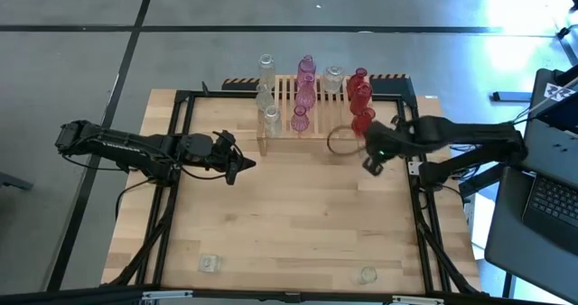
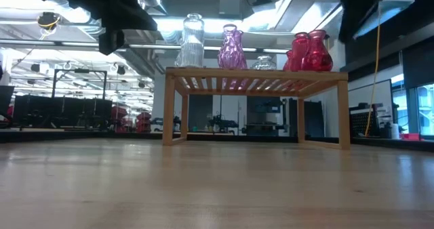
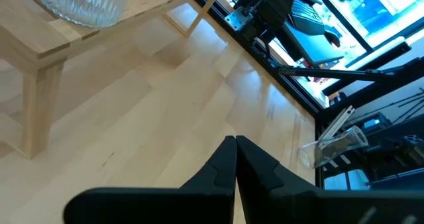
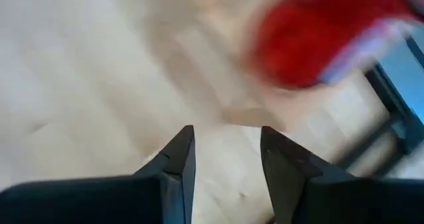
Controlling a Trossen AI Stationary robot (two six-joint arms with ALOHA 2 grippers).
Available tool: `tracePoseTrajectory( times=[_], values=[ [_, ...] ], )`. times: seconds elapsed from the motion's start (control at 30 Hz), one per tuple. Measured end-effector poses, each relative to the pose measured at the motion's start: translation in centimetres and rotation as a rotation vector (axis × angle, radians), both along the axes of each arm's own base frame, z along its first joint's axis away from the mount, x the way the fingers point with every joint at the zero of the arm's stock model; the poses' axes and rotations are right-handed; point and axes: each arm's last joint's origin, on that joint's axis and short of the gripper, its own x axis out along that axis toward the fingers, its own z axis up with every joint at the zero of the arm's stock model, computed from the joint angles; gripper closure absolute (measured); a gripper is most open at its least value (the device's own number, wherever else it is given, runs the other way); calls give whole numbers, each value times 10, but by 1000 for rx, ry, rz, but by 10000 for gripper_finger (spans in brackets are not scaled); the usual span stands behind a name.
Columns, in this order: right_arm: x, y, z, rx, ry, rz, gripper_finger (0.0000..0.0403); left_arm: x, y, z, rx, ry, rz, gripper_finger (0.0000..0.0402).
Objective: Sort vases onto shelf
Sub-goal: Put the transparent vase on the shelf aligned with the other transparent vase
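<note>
The wooden shelf (image 1: 312, 106) stands at the table's far middle. On it are clear vases (image 1: 268, 93) at the left, pink vases (image 1: 305, 90) in the middle and red vases (image 1: 361, 97) at the right. A thin ring shows just in front of the shelf's right part. My right gripper (image 4: 225, 151) is partly open above the table near that ring, in front of the red ones. My left gripper (image 3: 235, 148) is shut and empty, hovering left of the shelf's near left corner.
Two small clear vases (image 1: 209, 263) (image 1: 368, 274) stand near the table's near edge. A black frame (image 1: 181, 115) runs along the table's sides. The broad middle of the tabletop (image 1: 298, 215) is bare wood.
</note>
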Motion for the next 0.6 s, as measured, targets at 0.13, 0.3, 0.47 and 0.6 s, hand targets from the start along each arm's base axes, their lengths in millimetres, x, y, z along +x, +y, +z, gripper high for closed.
tracePoseTrajectory(
  times=[0.13, 0.3, 0.47, 0.6],
  values=[
    [-7, 32, 11, 81, -99, 270, 285, 0, 0, 0, 2, 0, 3, 401],
    [-14, 84, 18, 200, -236, 479, 285, 0, 0, 0, 2, 0, 3, 401],
    [-27, 143, 13, 208, -302, 597, 285, 0, 0, 0, -1, 1, -3, 401],
    [-42, 177, -6, 181, -200, 648, 285, 0, 0, 0, -23, -1, 1, 401]
  ],
)
